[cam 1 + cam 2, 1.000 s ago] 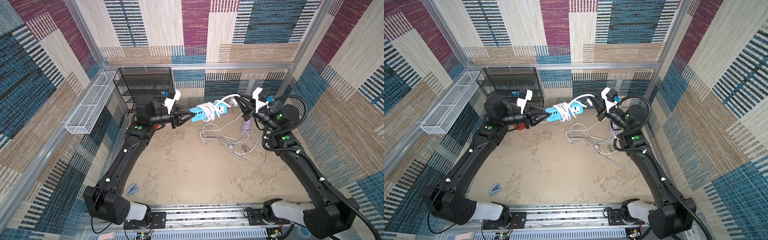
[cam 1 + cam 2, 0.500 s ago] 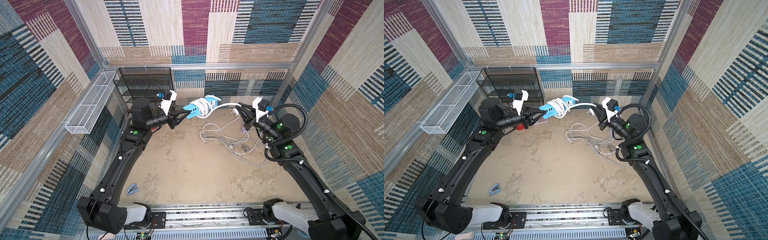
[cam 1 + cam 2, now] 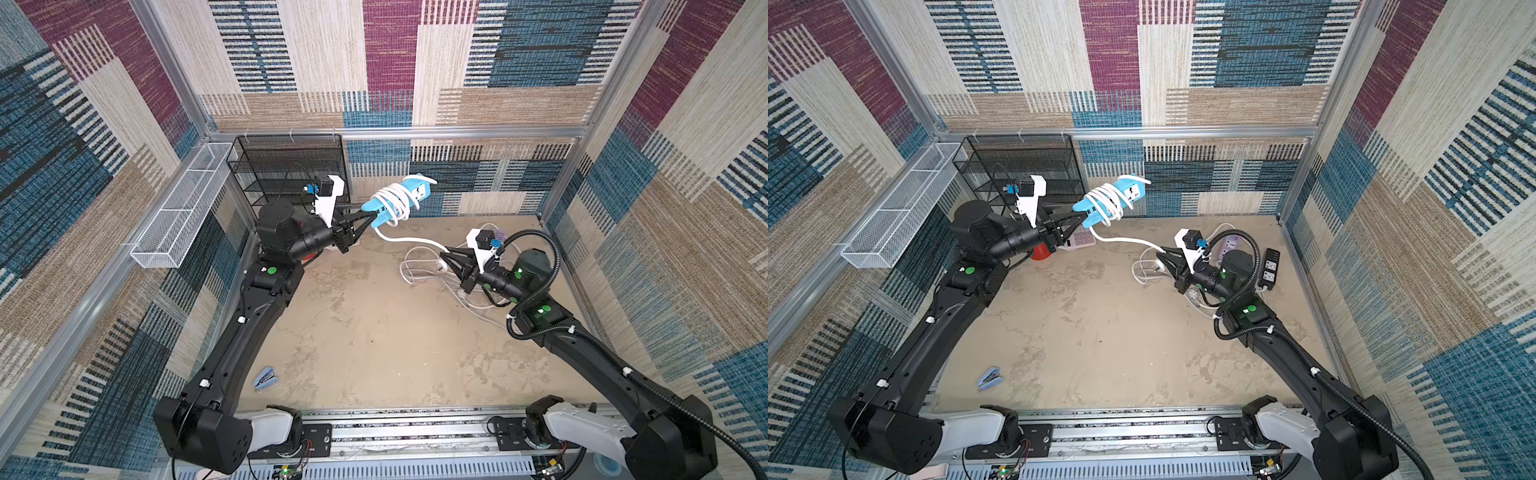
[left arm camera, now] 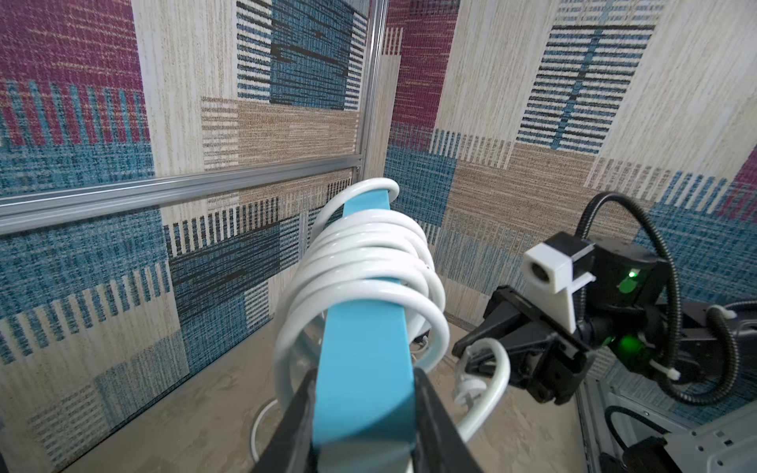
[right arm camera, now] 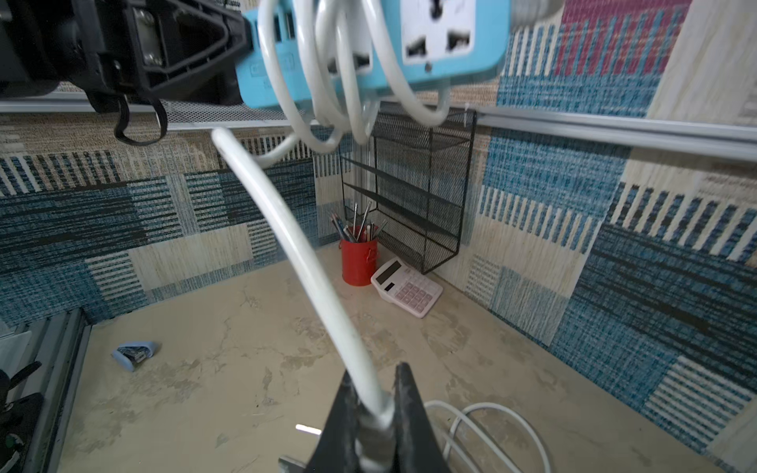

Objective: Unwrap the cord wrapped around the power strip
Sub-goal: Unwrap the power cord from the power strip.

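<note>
A light-blue power strip (image 3: pixel 413 185) (image 3: pixel 1129 187) hangs in the air near the back wall, tilted up. My left gripper (image 3: pixel 370 214) (image 4: pixel 366 381) is shut on its near end. Several turns of white cord (image 3: pixel 392 199) (image 4: pixel 364 262) still circle its middle. A free length of cord (image 5: pixel 303 254) sags from the coils down to my right gripper (image 3: pixel 446 255) (image 5: pixel 375 385). That gripper is shut on the cord, high over the table and to the right of the strip. The strip's socket face (image 5: pixel 438 32) shows in the right wrist view.
A loose pile of white cords (image 3: pixel 419 266), a purple strip (image 3: pixel 496 235) and a black strip (image 3: pixel 1271 266) lie under the right arm. A black mesh rack (image 3: pixel 291 166), red pen cup (image 5: pixel 358 260) and calculator (image 5: pixel 405 286) fill the back left corner. A blue stapler (image 3: pixel 266 378) lies front left.
The left gripper has lifted the strip higher and tilted it up. The right gripper has dropped toward the table with the cord, and the free stretch between them has grown longer.
</note>
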### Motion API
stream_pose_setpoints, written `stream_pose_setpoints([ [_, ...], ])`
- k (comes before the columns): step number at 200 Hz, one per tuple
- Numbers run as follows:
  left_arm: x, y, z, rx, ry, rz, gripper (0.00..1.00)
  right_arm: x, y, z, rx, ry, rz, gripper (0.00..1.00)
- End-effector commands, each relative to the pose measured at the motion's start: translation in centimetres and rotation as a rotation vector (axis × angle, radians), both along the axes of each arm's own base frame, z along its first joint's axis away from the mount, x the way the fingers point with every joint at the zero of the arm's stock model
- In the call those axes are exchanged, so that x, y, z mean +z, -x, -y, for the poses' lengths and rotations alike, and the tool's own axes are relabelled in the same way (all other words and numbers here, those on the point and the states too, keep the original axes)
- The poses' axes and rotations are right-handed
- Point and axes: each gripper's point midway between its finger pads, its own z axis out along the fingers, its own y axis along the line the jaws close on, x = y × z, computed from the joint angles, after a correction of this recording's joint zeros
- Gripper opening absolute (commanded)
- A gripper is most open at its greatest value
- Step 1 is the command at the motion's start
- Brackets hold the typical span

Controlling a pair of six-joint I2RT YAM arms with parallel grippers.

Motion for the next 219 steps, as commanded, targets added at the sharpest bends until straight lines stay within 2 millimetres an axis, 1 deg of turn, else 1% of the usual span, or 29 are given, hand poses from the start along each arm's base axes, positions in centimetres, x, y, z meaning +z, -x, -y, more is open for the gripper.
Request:
stream_pose_setpoints([
  [1,2.5,1.5,0.9,-0.094,0.061,0.066,0.00,-0.1,-0.8,-0.3,-0.007,-0.036,0.011,0.00],
  [21,2.3,2.8,2.4,-0.183,0.051,0.064,0.00,-1.2,-1.7,-0.8,-0.002,-0.043,-0.009,0.00],
  [48,2.0,4.3,3.9,-0.277,0.041,0.051,0.00,-1.8,-3.2,-1.1,-0.017,-0.053,-0.010,0.00],
  [72,1.9,5.6,5.1,-0.357,0.034,0.036,0.00,-1.2,-5.0,-0.5,-0.037,-0.082,0.000,0.00],
  [95,1.5,6.8,5.9,-0.409,0.007,0.028,0.00,-0.3,-6.6,1.2,-0.071,-0.112,0.013,0.00],
  [111,0.8,7.5,6.7,-0.447,-0.016,0.015,0.00,0.8,-7.7,2.4,-0.099,-0.116,0.038,0.00],
  [139,-0.4,8.0,8.1,-0.501,-0.043,-0.020,0.00,3.7,-9.1,4.2,-0.144,-0.112,0.103,0.00],
  [168,-1.9,8.5,9.6,-0.547,-0.068,-0.058,0.00,7.2,-9.5,5.8,-0.184,-0.105,0.177,0.00],
  [188,-3.0,8.0,10.1,-0.555,-0.088,-0.085,0.00,9.6,-9.3,7.1,-0.221,-0.101,0.228,0.00],
  [200,-3.7,7.7,10.4,-0.565,-0.092,-0.102,0.00,11.2,-8.6,7.7,-0.240,-0.100,0.261,0.00],
  [219,-4.8,7.0,10.8,-0.559,-0.107,-0.131,0.00,13.9,-6.9,8.5,-0.267,-0.103,0.319,0.00],
])
